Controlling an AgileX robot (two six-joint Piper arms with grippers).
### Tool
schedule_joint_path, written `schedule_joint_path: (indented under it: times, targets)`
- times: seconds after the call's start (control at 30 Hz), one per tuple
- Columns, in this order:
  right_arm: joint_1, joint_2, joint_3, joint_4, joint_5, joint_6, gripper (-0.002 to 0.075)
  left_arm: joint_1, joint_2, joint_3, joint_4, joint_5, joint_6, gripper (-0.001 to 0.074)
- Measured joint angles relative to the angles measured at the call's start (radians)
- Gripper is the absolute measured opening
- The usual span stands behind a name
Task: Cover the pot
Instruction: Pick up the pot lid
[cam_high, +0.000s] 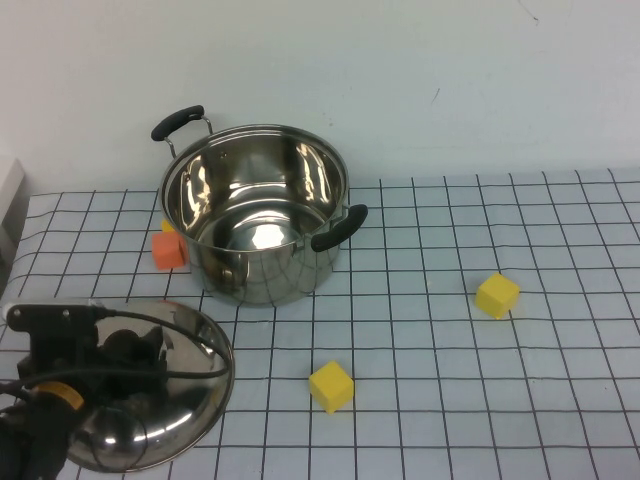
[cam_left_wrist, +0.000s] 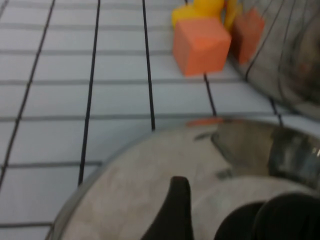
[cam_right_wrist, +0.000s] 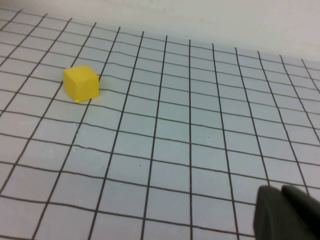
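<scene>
Hovering over the domed steel lid (cam_high: 150, 390) at the near left of the table, the left gripper (cam_high: 130, 350) sits right above the lid's black knob (cam_left_wrist: 287, 220), though whether its fingers are spread or already pinching the knob I cannot tell. That knob looks like the only sensible place to take hold: the lid is stiff polished steel, probably slippery on its dome and moderately heavy, so a grip on the rim would likely slide. The right gripper (cam_right_wrist: 287, 212) is out of the high view; its wrist camera shows it high over bare grid cloth (cam_high: 450, 400) with its dark fingertips seemingly pressed together, holding nothing.

Farther in lie two yellow cubes (cam_high: 331, 386), well apart. Beyond the lid, an orange cube (cam_high: 169, 250) rests just beside the pot (cam_high: 255, 212), which stands open and upright near the back wall, rigid and stable, awaiting its cover.
</scene>
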Motion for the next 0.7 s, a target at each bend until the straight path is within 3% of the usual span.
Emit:
schedule_joint_path:
  times: [0.1, 0.17, 0.27, 0.47, 0.7]
  targets:
    - [0.000, 0.000, 0.000, 0.000, 0.000, 0.000, 0.0009, 0.000, 0.037, -0.004, -0.004, -0.013, 0.002, 0.0605]
    - [0.000, 0.000, 0.000, 0.000, 0.000, 0.000, 0.0009, 0.000, 0.039, -0.005, -0.008, -0.018, 0.002, 0.0534]
    - [0.000, 0.000, 0.000, 0.000, 0.000, 0.000, 0.0009, 0.000, 0.032, -0.005, -0.008, -0.023, 0.002, 0.0305]
    - [0.000, 0.000, 0.000, 0.000, 0.000, 0.000, 0.0009, 0.000, -0.066, -0.005, -0.014, 0.058, -0.038, 0.0312]
    - [0.000, 0.000, 0.000, 0.000, 0.000, 0.000, 0.0009, 0.000, -0.347, -0.018, -0.132, 0.329, 0.045, 0.0312]
